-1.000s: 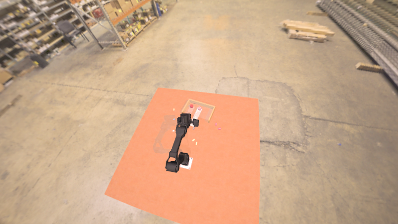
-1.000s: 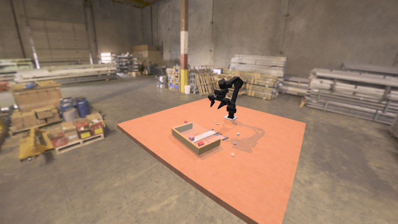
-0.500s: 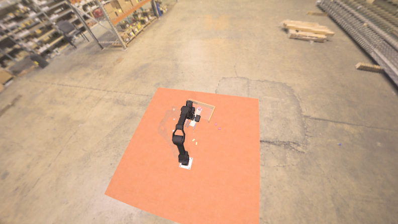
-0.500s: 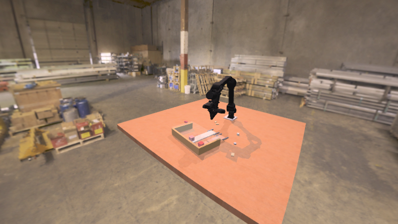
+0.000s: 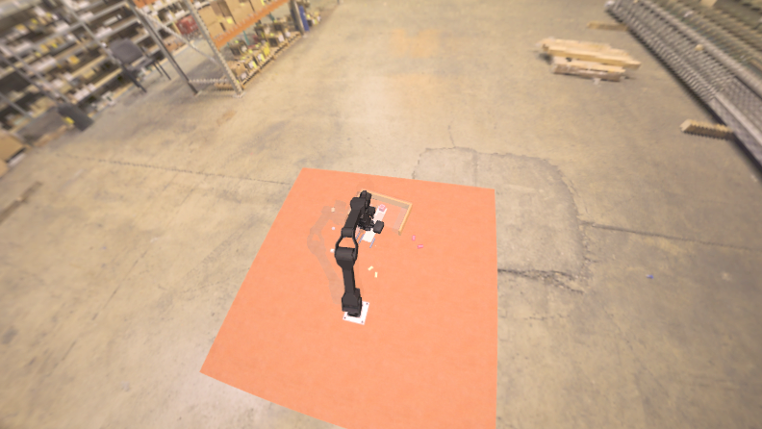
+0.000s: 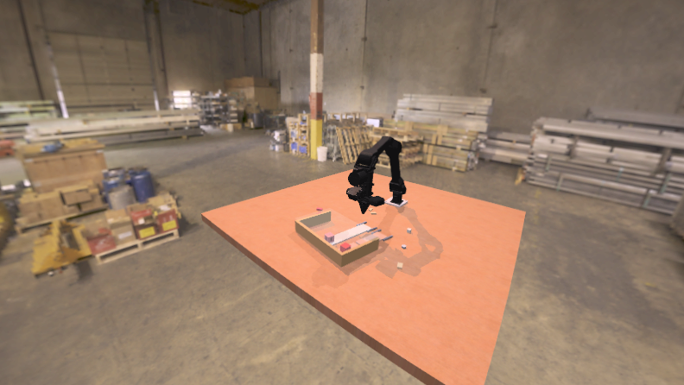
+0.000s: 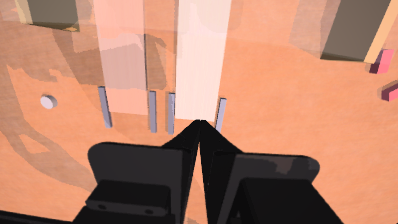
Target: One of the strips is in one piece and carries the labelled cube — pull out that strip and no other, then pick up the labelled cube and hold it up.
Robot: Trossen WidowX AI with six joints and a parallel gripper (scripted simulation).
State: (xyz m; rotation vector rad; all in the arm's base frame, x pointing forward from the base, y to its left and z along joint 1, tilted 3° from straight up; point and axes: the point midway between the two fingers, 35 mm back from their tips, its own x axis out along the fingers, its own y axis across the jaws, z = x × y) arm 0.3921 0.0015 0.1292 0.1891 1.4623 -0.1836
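My gripper (image 6: 364, 211) (image 7: 200, 124) is shut and empty, its tips pointing down. In the wrist view the tips appear at the near end of the white strip (image 7: 202, 65) (image 6: 351, 233) (image 5: 368, 236); their exact height above it is unclear. The strip runs under a clear cover to a light pink cube (image 5: 381, 208) (image 6: 329, 236) on its far end; its label is too small to read now. To its left in the wrist view lies a pinkish strip (image 7: 126, 97). A red cube (image 6: 345, 247) sits at that side inside the frame; the arm hides it in the top view.
A three-sided wooden frame (image 5: 405, 218) (image 6: 318, 241) surrounds the far ends of the strips. Thin grey-blue rails (image 7: 105, 107) (image 7: 220, 114) flank the near strip ends. Small pink pieces (image 5: 419, 245) (image 7: 384, 61), yellow pieces (image 5: 375, 274) and a pale round piece (image 7: 48, 102) lie around.
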